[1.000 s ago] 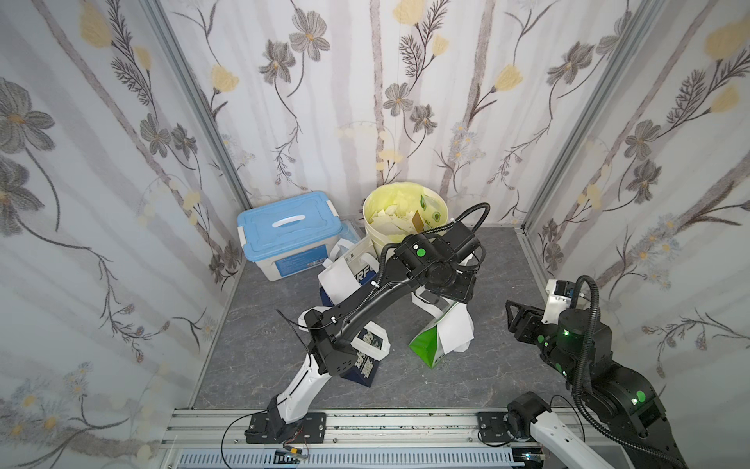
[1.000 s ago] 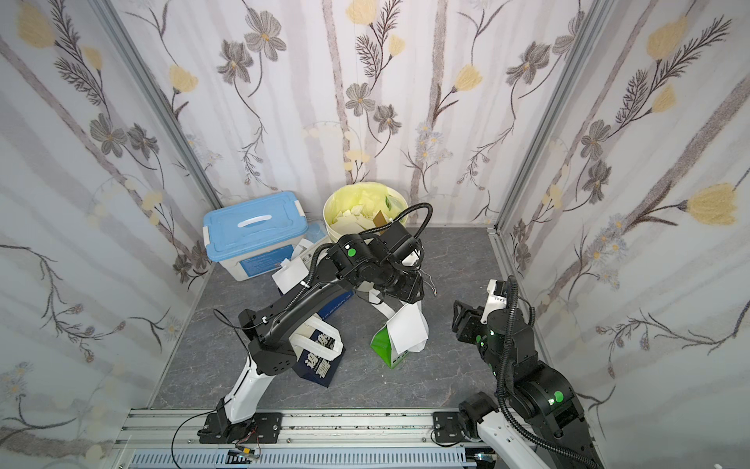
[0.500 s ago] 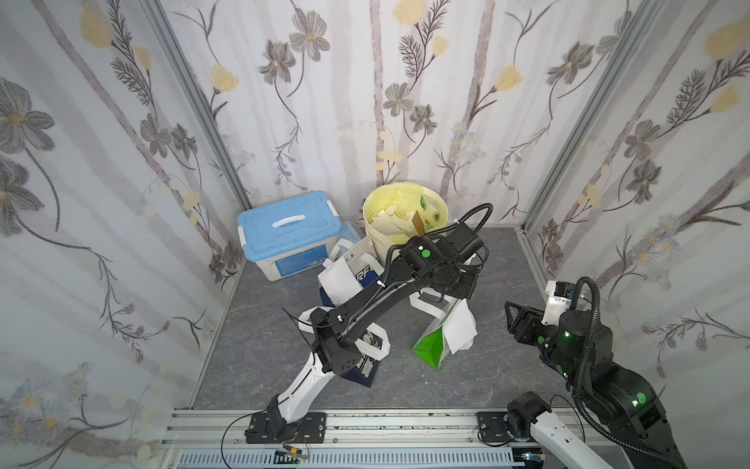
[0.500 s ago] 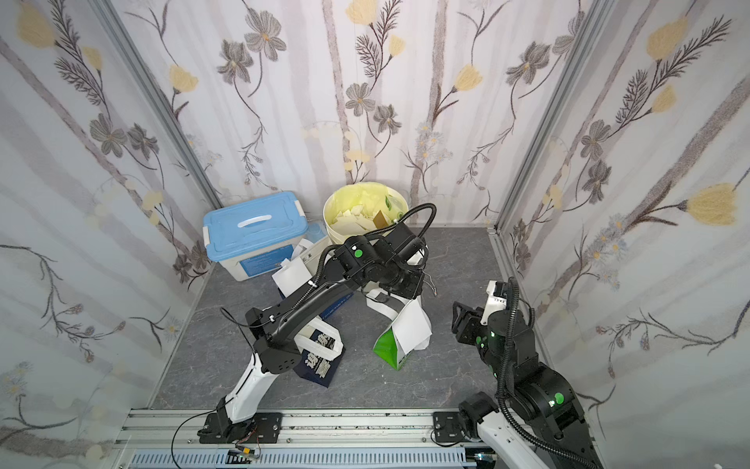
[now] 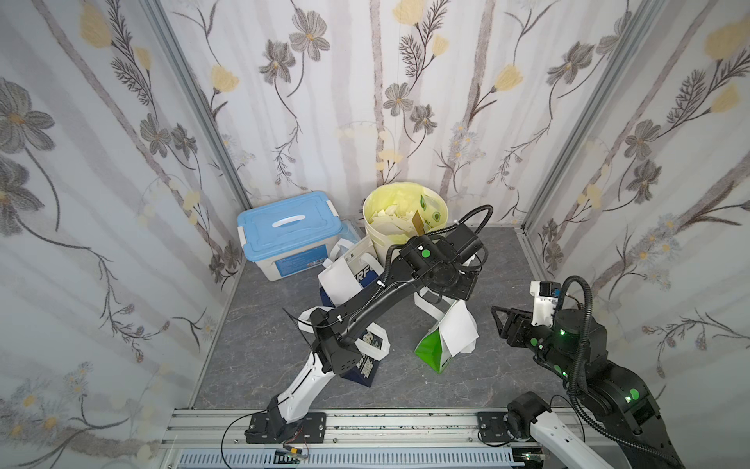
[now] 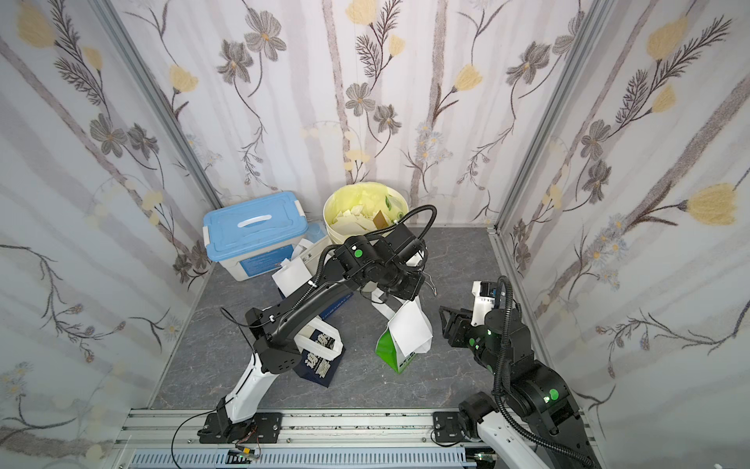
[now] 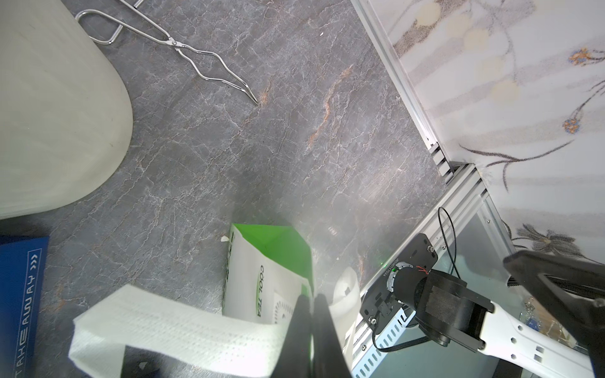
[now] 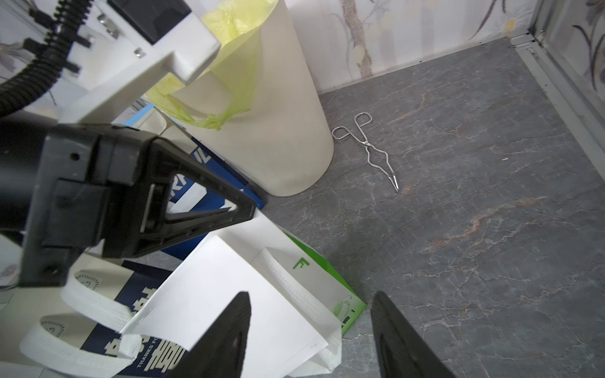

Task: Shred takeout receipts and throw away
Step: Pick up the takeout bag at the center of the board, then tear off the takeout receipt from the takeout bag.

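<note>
While the left gripper [image 7: 311, 297] pinches a bag handle [image 7: 180, 330], the right gripper [image 8: 311, 294] gapes near the receipt [image 8: 212, 288], tongs [image 8: 366, 143] by the bin [image 8: 278, 114].

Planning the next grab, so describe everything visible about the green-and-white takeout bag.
The green-and-white bag looks like paper, with bright green gusseted sides and a white face printed COOL TEA. It hangs tilted above the grey floor, on the near side of the bin. A plain white receipt lies over its face. Its white loop handle, woven in texture, runs up into the left gripper, which is shut on it.
</note>
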You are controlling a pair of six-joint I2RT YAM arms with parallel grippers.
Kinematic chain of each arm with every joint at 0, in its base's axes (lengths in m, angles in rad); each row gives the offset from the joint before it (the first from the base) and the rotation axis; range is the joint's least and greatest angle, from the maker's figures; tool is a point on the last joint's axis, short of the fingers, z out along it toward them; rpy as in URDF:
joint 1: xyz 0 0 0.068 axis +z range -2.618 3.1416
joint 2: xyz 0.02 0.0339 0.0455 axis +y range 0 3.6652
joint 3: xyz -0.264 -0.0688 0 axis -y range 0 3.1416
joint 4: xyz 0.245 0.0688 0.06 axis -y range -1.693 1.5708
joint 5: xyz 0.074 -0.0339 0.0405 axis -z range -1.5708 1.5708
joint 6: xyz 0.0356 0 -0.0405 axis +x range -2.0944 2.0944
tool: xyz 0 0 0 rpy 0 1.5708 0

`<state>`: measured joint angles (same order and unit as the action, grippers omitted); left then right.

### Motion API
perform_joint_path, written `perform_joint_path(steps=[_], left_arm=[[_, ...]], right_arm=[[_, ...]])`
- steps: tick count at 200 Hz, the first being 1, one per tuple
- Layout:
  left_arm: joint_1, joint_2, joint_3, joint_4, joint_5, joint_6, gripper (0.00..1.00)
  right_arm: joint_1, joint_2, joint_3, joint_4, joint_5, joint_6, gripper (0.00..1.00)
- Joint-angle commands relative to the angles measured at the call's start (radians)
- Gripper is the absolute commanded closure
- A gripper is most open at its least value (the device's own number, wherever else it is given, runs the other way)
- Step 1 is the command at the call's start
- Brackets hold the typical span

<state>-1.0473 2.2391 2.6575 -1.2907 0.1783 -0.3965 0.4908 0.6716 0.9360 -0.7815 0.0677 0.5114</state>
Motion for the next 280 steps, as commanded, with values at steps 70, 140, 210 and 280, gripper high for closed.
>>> perform_joint_path(steps=[70,140,210,280], left_arm=[[0.001,-0.229,-0.182,0.093,-0.099,-0.052,1.0],[0.005,-0.316,-0.297,0.163,-0.104,-0.105,1.0],[0.008,-0.305,-0.298,0.161,-0.125,-0.106,1.0],[0.008,-0.282,-0.297,0.152,-0.149,-0.102,1.0]], right_arm=[[-0.002,-0.1,-0.181,0.2,-0.381,0.21,0.28],[-0.017,-0.144,-0.358,0.462,-0.595,0.382,0.23],[-0.029,-0.171,-0.328,0.432,-0.563,0.37,0.3],[-0.031,-0.135,-0.246,0.345,-0.527,0.31,0.46]])
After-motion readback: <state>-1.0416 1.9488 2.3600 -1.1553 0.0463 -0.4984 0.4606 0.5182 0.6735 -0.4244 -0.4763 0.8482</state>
